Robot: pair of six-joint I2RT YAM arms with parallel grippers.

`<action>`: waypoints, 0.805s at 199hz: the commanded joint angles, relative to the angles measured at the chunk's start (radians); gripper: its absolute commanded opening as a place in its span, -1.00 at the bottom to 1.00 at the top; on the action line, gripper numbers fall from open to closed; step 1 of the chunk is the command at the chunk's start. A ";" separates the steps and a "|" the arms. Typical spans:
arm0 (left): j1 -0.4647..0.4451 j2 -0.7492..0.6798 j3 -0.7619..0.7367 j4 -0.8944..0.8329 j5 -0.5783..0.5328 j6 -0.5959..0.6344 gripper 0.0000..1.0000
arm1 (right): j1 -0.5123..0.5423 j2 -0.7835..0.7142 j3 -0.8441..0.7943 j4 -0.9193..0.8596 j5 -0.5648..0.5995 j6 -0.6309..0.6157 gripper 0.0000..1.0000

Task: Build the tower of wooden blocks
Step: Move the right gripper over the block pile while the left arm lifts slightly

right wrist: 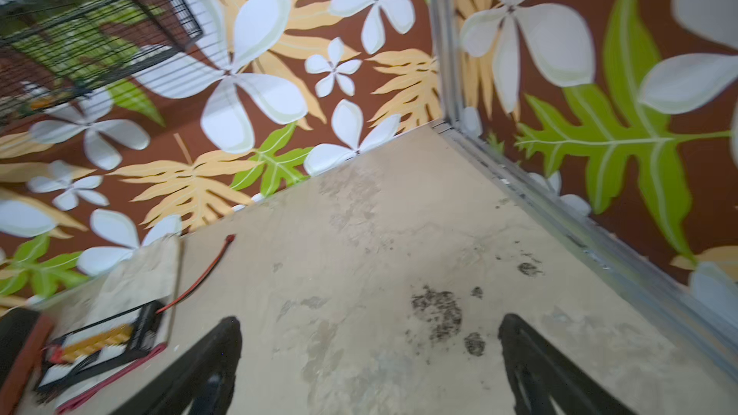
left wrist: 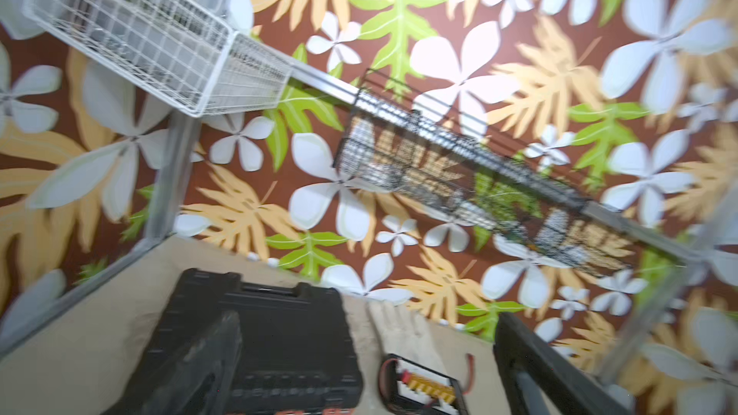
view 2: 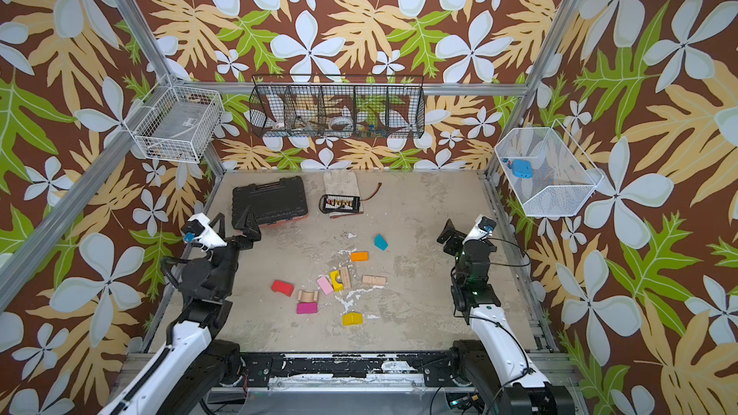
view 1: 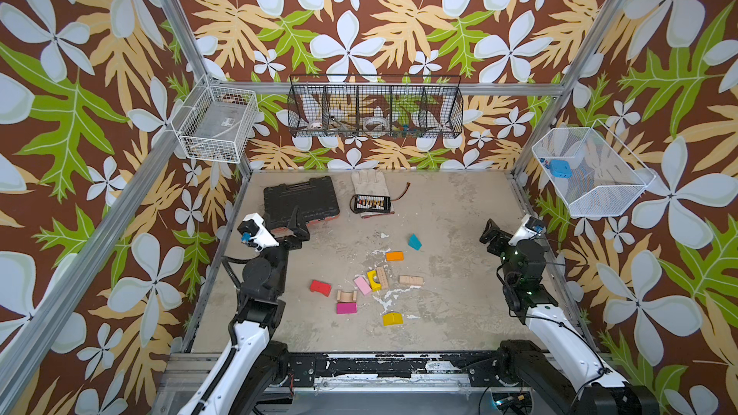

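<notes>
Now our left end effector [view 2: 233,220] and right end effector [view 1: 490,233] stand spread, empty. Blocks [view 1: 374,280] lie unstacked on the surface [view 1: 459,301]: red block [view 1: 320,287] at the left's five o'clock, teal wedge [view 1: 414,242] at the right's nine.

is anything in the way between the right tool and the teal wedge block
Nothing visible. In both top views only bare stained tabletop lies between the open right tool and the teal wedge-shaped wood block.
</notes>
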 commanded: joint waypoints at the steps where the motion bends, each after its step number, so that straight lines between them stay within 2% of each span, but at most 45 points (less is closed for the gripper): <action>1: 0.000 -0.102 -0.106 -0.016 0.119 -0.118 1.00 | 0.052 0.003 0.092 -0.173 -0.103 0.051 0.99; 17: 0.002 -0.184 -0.139 -0.142 -0.121 -0.341 1.00 | 0.114 0.049 0.149 -0.224 -0.185 0.038 1.00; 25: 0.004 -0.209 -0.147 -0.207 -0.183 -0.428 1.00 | 0.151 0.082 0.181 -0.252 -0.228 0.034 0.97; 34: 0.008 -0.224 -0.165 -0.186 -0.168 -0.417 1.00 | 0.210 0.125 0.220 -0.306 -0.244 0.015 0.87; 47: 0.008 -0.235 -0.163 -0.186 -0.158 -0.391 0.99 | 0.302 0.187 0.264 -0.377 -0.206 -0.027 0.81; 82: 0.008 -0.209 -0.143 -0.212 -0.200 -0.349 0.94 | 0.459 0.332 0.276 -0.374 -0.246 -0.080 0.83; 116: 0.007 -0.168 -0.123 -0.187 -0.171 -0.311 0.89 | 0.482 0.500 0.299 -0.358 -0.360 -0.079 0.83; 143: 0.007 -0.123 -0.111 -0.182 -0.166 -0.302 0.87 | 0.494 0.591 0.318 -0.368 -0.375 -0.082 0.83; 160: 0.007 -0.101 -0.097 -0.187 -0.163 -0.296 0.85 | 0.533 0.621 0.326 -0.392 -0.346 -0.092 0.82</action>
